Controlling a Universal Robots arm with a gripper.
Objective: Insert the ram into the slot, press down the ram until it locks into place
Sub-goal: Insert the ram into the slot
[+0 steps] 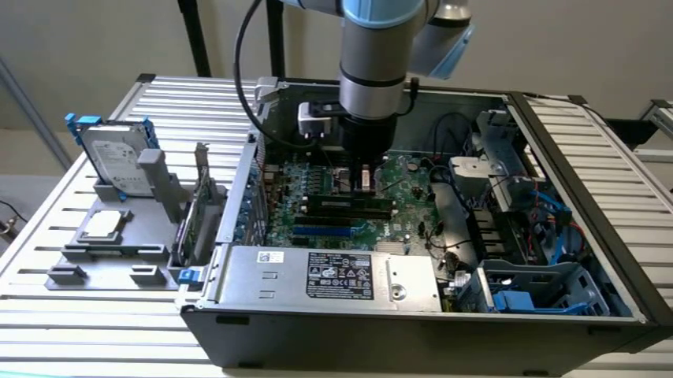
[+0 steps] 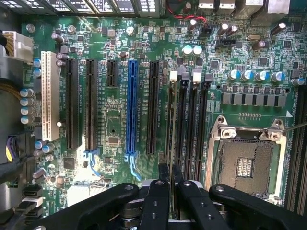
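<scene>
Wrist view has the gripper (image 2: pixel 169 168) pinched narrow on the ram (image 2: pixel 170 129), which stands edge-on along the slot (image 2: pixel 175 110), and I'd call it a light, stiff, brittle stick, best held by its long top edge, off the chips.

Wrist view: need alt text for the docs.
Two black fingers grip a thin green ram stick, seen edge-on, standing in a long black memory slot on a green motherboard. A bright blue slot and a silver processor socket flank it.

Ext cam high, oblique; wrist cam close over shared motherboard (image 2: pixel 115 120).
</scene>
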